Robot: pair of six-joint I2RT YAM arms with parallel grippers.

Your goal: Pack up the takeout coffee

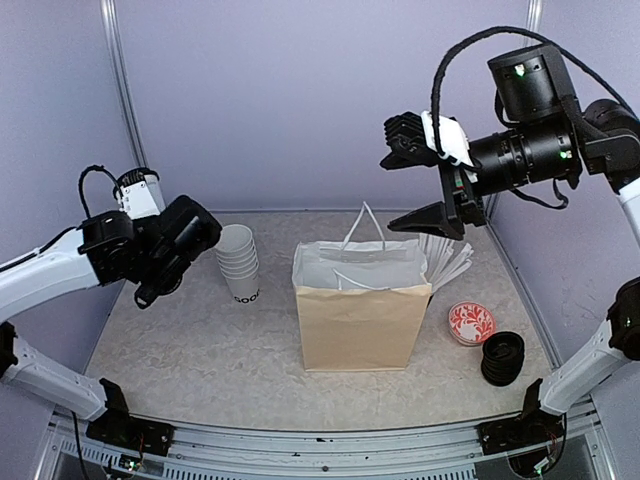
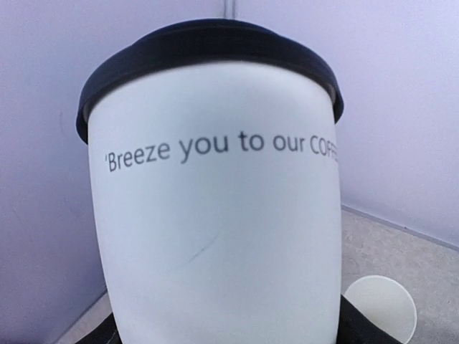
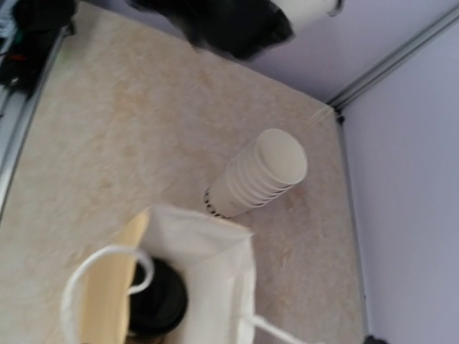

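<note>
White links [image 1: 40,272], black joints [image 1: 530,85] and wrists, looping black cables [image 1: 438,75]

The top view sits high behind the arms' bases and looks forward and down across the whole bench [image 1: 200,370] to the back wall. The left wrist view faces the back corner from very close; a lidded cup [image 2: 215,229] fills the middle of it. The right wrist view hangs high and looks steeply down. All three views share the stack of cups [image 1: 240,262]. The top and right wrist views also share the paper bag [image 1: 360,325].
</note>
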